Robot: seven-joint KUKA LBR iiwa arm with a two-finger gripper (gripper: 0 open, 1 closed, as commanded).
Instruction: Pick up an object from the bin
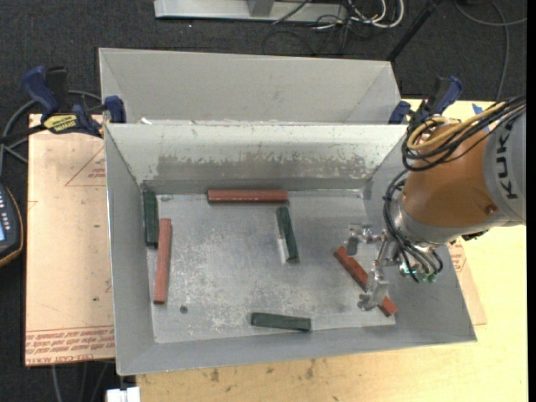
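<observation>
A short red bar lies slantwise at four o'clock on the bin floor, near the right wall. The claw is low over it, spread wide, one finger on each side of the bar; it has not closed on it. A dark green bar lies toward nine o'clock from it, and another green bar at six o'clock.

Letters "KU" on robot arm
</observation>
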